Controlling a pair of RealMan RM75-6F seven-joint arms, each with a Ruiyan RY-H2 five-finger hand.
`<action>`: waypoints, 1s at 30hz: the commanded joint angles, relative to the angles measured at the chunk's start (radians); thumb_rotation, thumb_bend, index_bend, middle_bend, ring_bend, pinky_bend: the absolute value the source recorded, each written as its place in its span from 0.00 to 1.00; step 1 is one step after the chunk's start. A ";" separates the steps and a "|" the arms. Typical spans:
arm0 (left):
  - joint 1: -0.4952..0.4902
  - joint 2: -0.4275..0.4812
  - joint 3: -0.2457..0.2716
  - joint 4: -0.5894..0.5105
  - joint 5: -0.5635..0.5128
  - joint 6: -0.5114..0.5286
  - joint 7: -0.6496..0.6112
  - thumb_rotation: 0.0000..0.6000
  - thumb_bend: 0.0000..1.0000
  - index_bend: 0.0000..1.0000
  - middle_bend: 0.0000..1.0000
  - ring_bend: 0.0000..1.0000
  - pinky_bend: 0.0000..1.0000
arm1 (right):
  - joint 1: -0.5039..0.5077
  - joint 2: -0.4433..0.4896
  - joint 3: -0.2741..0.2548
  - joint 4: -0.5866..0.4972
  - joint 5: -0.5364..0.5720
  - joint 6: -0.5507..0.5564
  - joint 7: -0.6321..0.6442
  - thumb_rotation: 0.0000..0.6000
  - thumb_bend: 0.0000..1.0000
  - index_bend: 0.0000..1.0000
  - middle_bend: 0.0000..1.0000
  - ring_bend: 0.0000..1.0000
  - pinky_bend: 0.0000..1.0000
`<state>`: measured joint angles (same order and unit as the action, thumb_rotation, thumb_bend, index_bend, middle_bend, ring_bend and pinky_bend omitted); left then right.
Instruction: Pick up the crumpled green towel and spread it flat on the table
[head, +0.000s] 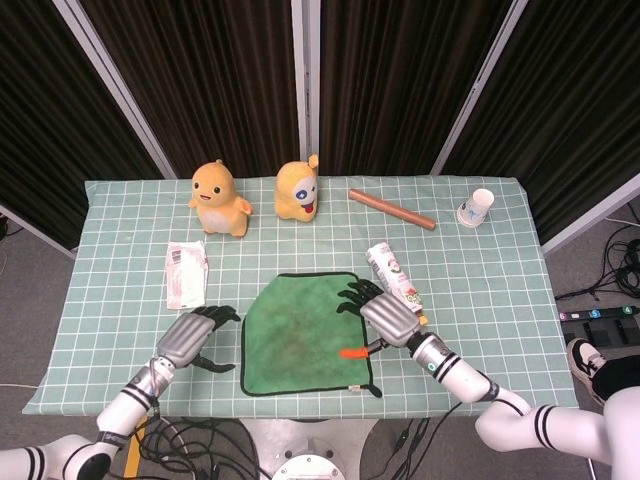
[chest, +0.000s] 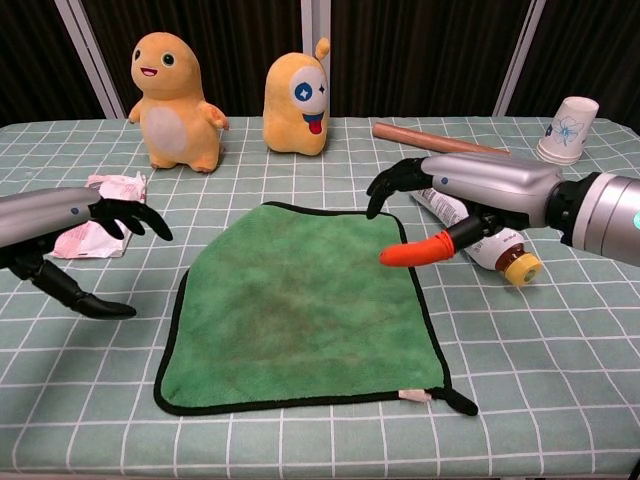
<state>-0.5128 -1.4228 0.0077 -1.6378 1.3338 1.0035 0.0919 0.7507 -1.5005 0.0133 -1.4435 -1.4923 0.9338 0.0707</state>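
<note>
Left hand (chest: 70, 235) open, fingers spread, gripping nothing, hovering just left of the green towel (chest: 305, 315). Right hand (chest: 455, 205) likewise open and empty, fingers splayed over the towel's far right edge, orange-tipped thumb pointing left above the cloth. Towel lying flat on the checked table (chest: 300, 440), near centre. Bottle (chest: 495, 250) just right of it.
</note>
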 joint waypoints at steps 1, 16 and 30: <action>0.005 0.004 -0.016 0.007 -0.001 0.021 -0.005 0.79 0.09 0.29 0.28 0.21 0.23 | -0.019 0.028 0.023 -0.023 0.006 0.043 -0.004 0.18 0.00 0.22 0.09 0.00 0.00; -0.046 -0.197 -0.112 0.403 -0.120 -0.042 -0.032 1.00 0.19 0.28 0.25 0.19 0.22 | -0.037 0.119 0.175 -0.055 0.126 0.129 -0.072 0.30 0.00 0.20 0.09 0.00 0.00; -0.130 -0.427 -0.171 0.749 -0.064 -0.042 -0.119 1.00 0.10 0.26 0.22 0.18 0.22 | -0.047 0.115 0.192 -0.049 0.133 0.146 -0.067 0.33 0.00 0.20 0.09 0.00 0.00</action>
<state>-0.6228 -1.8229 -0.1508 -0.9227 1.2620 0.9716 -0.0160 0.7044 -1.3861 0.2049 -1.4924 -1.3591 1.0785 0.0027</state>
